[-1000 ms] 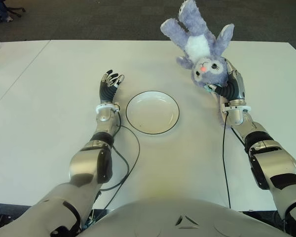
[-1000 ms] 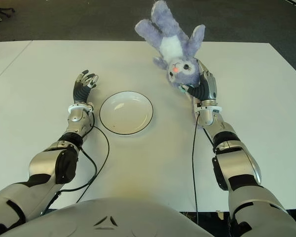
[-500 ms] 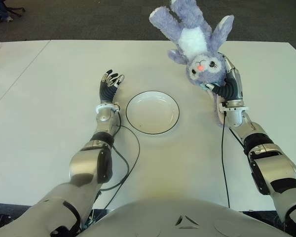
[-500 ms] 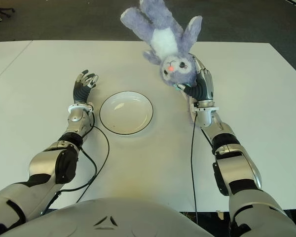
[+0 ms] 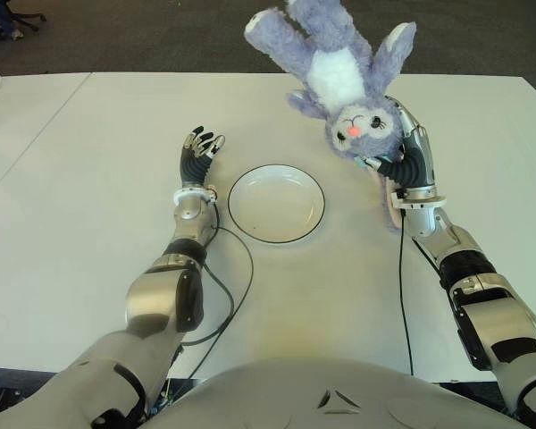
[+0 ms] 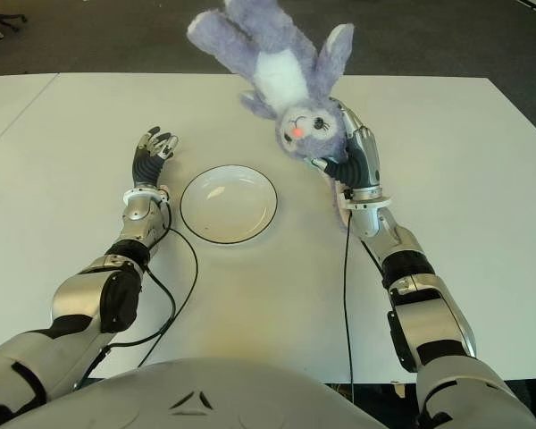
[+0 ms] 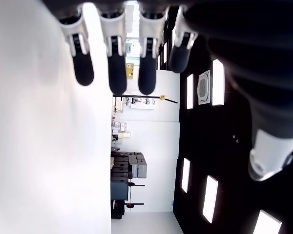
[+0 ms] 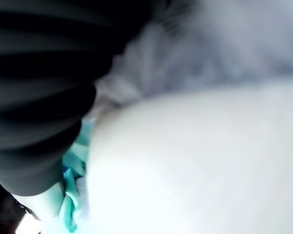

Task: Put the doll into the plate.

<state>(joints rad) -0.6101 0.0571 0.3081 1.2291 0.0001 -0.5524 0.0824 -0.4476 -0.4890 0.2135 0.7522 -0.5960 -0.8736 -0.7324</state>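
The doll [image 5: 339, 76] is a purple plush rabbit with a white belly and a pink nose. It hangs head down above the table, to the right of the plate. My right hand [image 5: 406, 161] is shut on its head and ear. In the right wrist view purple and white fur [image 8: 210, 73] fills the picture beside dark fingers [image 8: 39, 97]. The white plate [image 5: 276, 204] with a dark rim lies flat on the white table [image 5: 89, 179], with nothing in it. My left hand [image 5: 197, 152] shows just left of the plate, fingers spread and holding nothing.
A black cable [image 5: 237, 277] loops along my left forearm and another [image 5: 402, 295] runs down beside my right forearm. The table's far edge [image 5: 161, 74] meets dark carpet. A seam [image 5: 36, 134] crosses the table at the left.
My right hand has carried the doll to the left, toward the plate, and lifted it a little. The left hand and the plate have not moved.
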